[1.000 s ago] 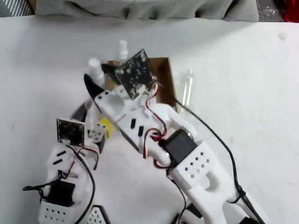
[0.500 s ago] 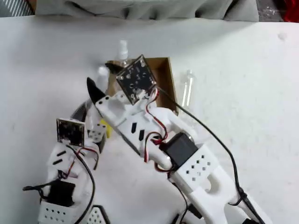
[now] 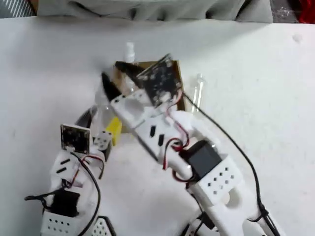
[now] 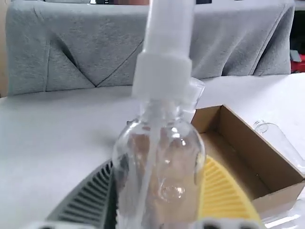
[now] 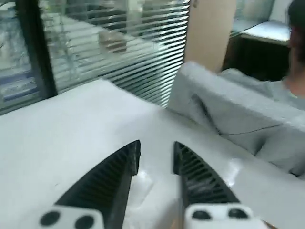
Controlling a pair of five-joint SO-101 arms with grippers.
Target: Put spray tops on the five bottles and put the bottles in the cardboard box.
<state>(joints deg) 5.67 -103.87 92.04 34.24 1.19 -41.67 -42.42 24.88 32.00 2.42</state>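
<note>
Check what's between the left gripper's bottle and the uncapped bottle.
The cardboard box lies between the held bottle and the uncapped bottle, in the left wrist view.

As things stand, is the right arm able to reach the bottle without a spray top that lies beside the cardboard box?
Probably yes. The right gripper is open and empty, near the cardboard box, and the uncapped bottle lies on bare table on the box's other side, with nothing over it.

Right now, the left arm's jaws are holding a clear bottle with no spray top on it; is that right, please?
Not quite: the clear bottle in the left arm's jaws has a white spray top, as the left wrist view shows. The jaws do hold it.
</note>
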